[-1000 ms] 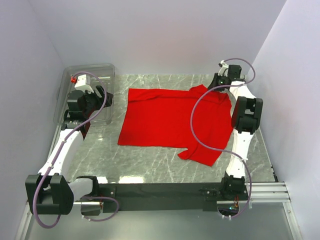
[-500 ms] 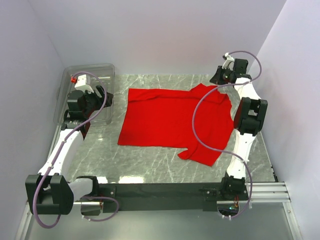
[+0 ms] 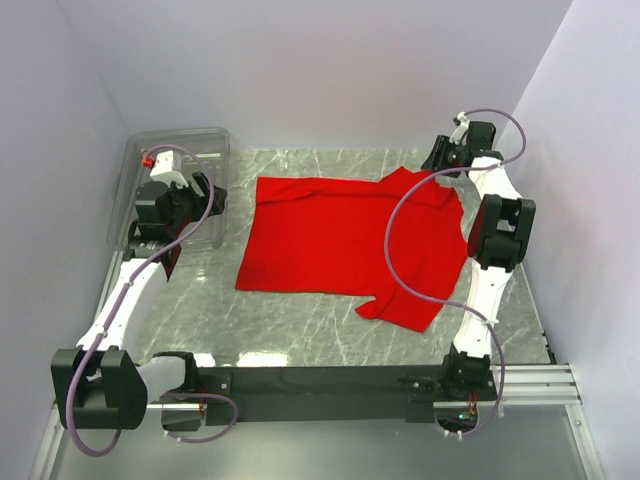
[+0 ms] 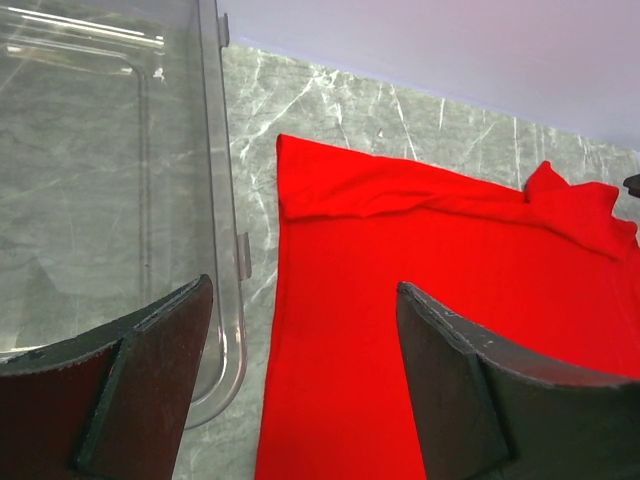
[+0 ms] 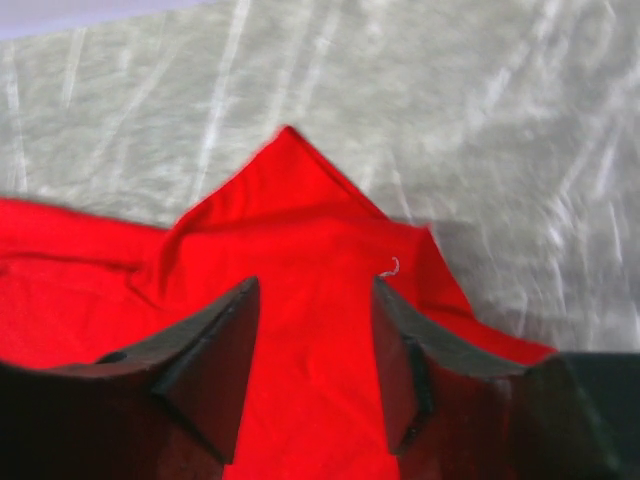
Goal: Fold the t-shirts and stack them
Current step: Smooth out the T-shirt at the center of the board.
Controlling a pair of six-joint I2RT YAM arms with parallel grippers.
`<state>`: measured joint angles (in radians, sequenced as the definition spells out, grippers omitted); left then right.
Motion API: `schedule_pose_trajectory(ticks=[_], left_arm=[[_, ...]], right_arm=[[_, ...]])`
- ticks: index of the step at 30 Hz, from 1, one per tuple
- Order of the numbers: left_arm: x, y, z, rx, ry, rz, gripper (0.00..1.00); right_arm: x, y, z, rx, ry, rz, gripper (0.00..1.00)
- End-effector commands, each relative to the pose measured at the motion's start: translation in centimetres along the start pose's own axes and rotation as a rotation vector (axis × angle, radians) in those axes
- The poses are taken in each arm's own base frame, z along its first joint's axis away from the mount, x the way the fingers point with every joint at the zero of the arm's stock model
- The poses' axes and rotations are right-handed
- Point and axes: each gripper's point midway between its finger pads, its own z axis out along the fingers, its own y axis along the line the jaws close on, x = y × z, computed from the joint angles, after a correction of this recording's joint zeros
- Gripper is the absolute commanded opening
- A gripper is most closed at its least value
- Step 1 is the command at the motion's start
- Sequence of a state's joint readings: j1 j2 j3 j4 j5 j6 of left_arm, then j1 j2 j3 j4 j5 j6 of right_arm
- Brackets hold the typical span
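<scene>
The grey marbled tabletop (image 3: 300,330) carried every item in the work cell. One red t-shirt (image 3: 340,245) lay spread on it, from the centre across to the right side, and was not folded into a stack. Its far left edge was turned over in a narrow fold, a sleeve projected at the near right, and the far right corner was drawn up into a point.

A clear plastic bin (image 3: 180,131) stood at the far left corner of the tabletop, just beside the left edge of the t-shirt and apart from it.

The left arm (image 3: 130,290) reached forward along the left side, its wrist above the bin. The left jaws stood wide apart and held nothing; in the left wrist view they straddled the right rim of the bin and the left edge of the t-shirt below.

The right arm (image 3: 480,285) reached to the far right corner. The right jaws were parted above the pointed corner of the t-shirt, with fabric visible in the gap and none of it pinched.

A small white thread (image 5: 392,266) lay on the fabric near the right finger.
</scene>
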<state>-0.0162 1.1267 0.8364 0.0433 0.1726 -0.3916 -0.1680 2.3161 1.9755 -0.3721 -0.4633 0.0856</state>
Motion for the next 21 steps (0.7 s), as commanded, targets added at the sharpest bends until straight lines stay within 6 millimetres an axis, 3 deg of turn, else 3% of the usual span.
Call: schedule_pose_trajectory(ticks=[1,7,12,21], left_arm=[[-1.3,-0.8,-0.5,0.036,-0.049,-0.008,0.79],[-1.4,-0.8,-0.6,0.029,-0.049,0.002,0.79],[-1.1,-0.6,-0.7,0.024,-0.044,0.001,0.79],[-1.6,-0.8,-0.5,0.031,-0.05,-0.002,0.79]], right_arm=[[-1.2,-0.9,-0.9,0.065,-0.04,0.101,0.57],[-0.9,-1.8,0.8,0.075,-0.005,0.161,0.57],[-1.8,-2.8,0.7,0.137,-0.045,0.133,0.57],[-0.3,-3.5,2.5,0.13,0.008,0.19,0.55]])
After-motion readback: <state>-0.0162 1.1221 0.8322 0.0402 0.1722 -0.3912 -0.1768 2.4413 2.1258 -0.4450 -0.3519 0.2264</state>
